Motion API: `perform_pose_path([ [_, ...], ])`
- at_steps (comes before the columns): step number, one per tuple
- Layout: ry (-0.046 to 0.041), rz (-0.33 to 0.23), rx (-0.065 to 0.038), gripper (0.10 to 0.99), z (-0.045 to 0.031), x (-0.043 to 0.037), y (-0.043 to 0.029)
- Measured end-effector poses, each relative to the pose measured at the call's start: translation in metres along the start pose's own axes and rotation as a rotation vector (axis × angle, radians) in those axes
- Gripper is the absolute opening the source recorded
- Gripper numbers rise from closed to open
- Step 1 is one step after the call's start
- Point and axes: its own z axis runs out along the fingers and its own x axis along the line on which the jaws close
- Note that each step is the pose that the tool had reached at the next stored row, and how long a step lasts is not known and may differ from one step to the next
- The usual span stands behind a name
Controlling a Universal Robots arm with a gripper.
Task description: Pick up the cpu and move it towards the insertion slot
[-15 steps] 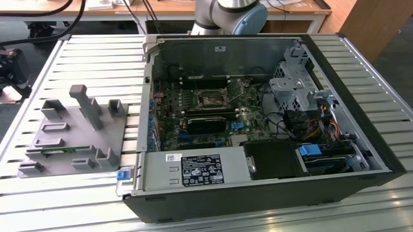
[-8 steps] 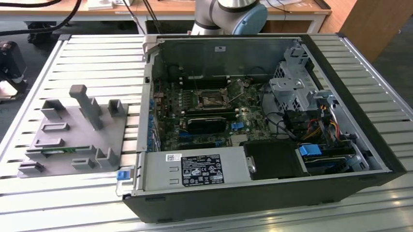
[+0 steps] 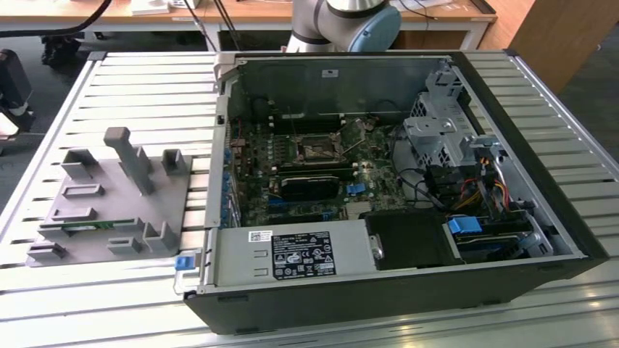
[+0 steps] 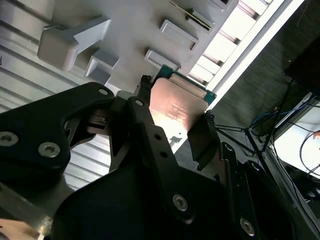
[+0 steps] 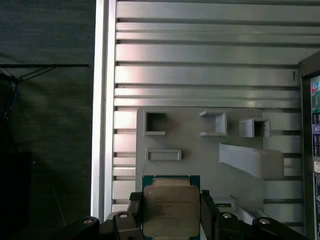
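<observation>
A slatted metal table (image 3: 135, 94) carries everything, with dark floor beyond its edge. On it lies an open computer case (image 3: 329, 87), its side panel off so the board inside faces upward and can be reached from above. On the exterior view's left of the case, just beside it, sits a grey fixture (image 3: 101, 199) with raised blocks and shallow pockets. These look made to keep loose parts in fixed places for picking.

Both wrist views show the gripper (image 5: 171, 216) over that fixture, near the table's edge. Its two dark fingers (image 5: 207, 210) stand wide apart and press on two opposite edges of the chip. An edge hold like this leaves the contact face untouched and keeps the part from twisting.

The insertion slot (image 3: 314, 148) sits in the middle of the board with a dark centre and a metal bracket around it, and nothing lies in it.

The cpu (image 5: 171, 210) hangs between the fingers, apparently raised clear of the fixture and well apart from the slot. It lies flat with its silvery lid towards the wrist cameras, and a thin green rim shows around the lid. It is near enough square to have no real long axis, and its sides run parallel to the table slats and the fixture's edges.
</observation>
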Motion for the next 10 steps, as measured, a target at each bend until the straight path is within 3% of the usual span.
perform_pose_path([
  [10,-0.0006,0.000,0.000,0.545,-0.0211,-0.0004,0.0014],
])
